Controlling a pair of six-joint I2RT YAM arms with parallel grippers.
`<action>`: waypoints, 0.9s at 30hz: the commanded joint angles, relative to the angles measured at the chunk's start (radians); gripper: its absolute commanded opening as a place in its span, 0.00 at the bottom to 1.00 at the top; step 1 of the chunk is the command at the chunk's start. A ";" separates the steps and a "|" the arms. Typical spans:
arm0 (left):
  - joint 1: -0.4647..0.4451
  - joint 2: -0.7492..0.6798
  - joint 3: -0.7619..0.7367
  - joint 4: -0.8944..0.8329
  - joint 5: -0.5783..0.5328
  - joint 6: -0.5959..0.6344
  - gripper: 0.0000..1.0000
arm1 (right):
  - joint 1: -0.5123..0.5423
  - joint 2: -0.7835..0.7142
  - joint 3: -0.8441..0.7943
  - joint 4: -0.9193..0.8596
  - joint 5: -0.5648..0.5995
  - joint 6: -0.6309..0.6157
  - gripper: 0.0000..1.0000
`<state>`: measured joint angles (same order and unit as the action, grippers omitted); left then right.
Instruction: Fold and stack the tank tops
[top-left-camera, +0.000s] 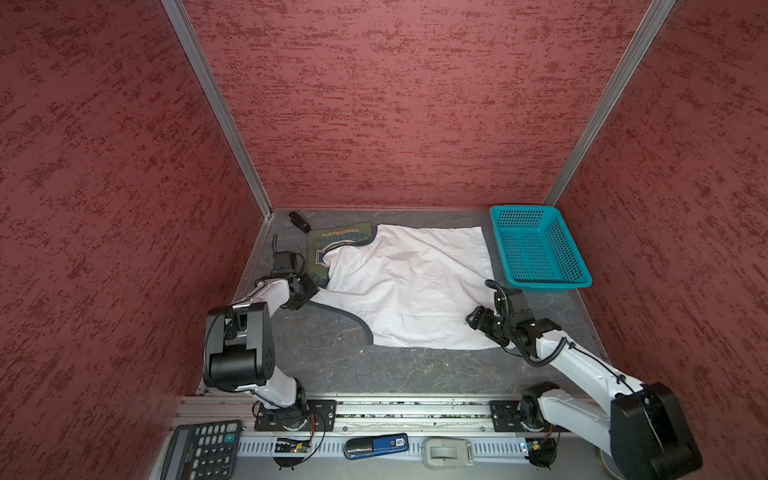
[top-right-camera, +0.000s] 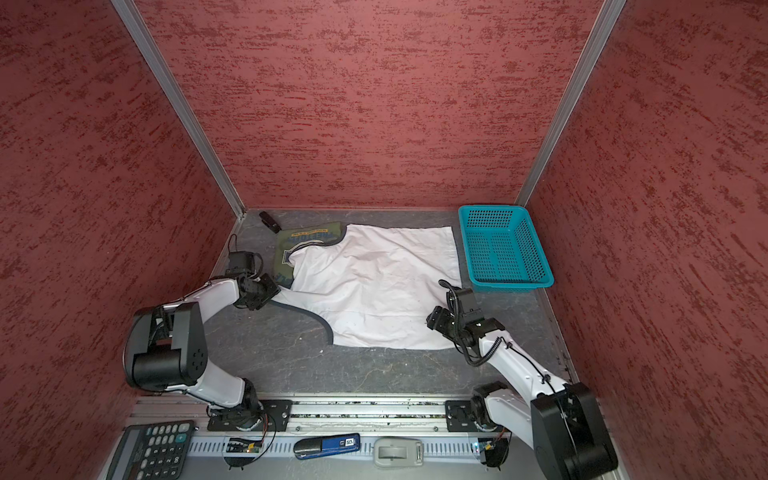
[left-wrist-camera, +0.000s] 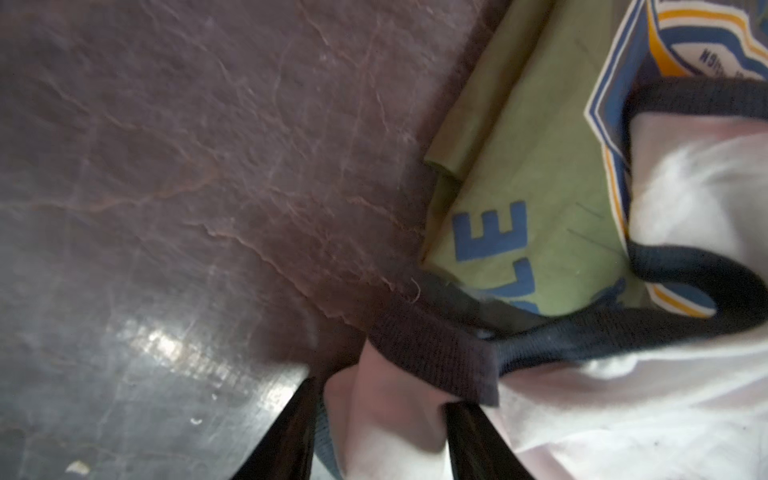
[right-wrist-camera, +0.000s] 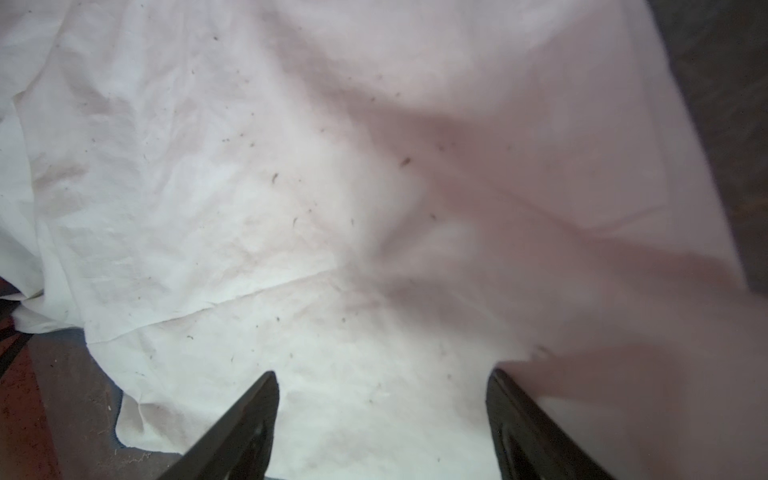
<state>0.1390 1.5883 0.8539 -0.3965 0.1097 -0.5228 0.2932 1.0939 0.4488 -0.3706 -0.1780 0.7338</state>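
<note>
White tank top (top-left-camera: 407, 291) lies spread across the middle of the worktop (top-left-camera: 332, 365), its 4 o'clock hem corner hidden under the right arm. Olive green tank top (top-left-camera: 318, 245) sits at 10 o'clock, mostly buried beneath the white one; only a strip with part of its blue-yellow badge (left-wrist-camera: 681, 37) shows. Left pincer (left-wrist-camera: 382, 392), at 9 o'clock, has its fingers either side of the white top's grey-trimmed strap (left-wrist-camera: 432, 357), cloth filling the gap. Whether it is clamped I cannot tell. Right pincer (right-wrist-camera: 382, 374) hangs released, fingers wide, over the hem. A small dark thing (top-left-camera: 300, 221) at 11 o'clock is too small to name.
</note>
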 joint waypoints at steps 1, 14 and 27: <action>-0.002 0.048 0.038 -0.011 -0.038 0.007 0.51 | 0.012 0.017 0.001 0.004 0.051 0.017 0.80; -0.006 -0.039 -0.015 -0.014 -0.002 -0.008 0.13 | 0.014 0.102 0.000 -0.044 0.163 0.041 0.81; -0.042 -0.659 -0.351 -0.219 0.049 -0.195 0.12 | 0.007 -0.202 -0.024 -0.332 0.364 0.232 0.86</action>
<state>0.1112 0.9585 0.5777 -0.5293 0.1242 -0.6556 0.3000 0.9333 0.4385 -0.5949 0.1059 0.8860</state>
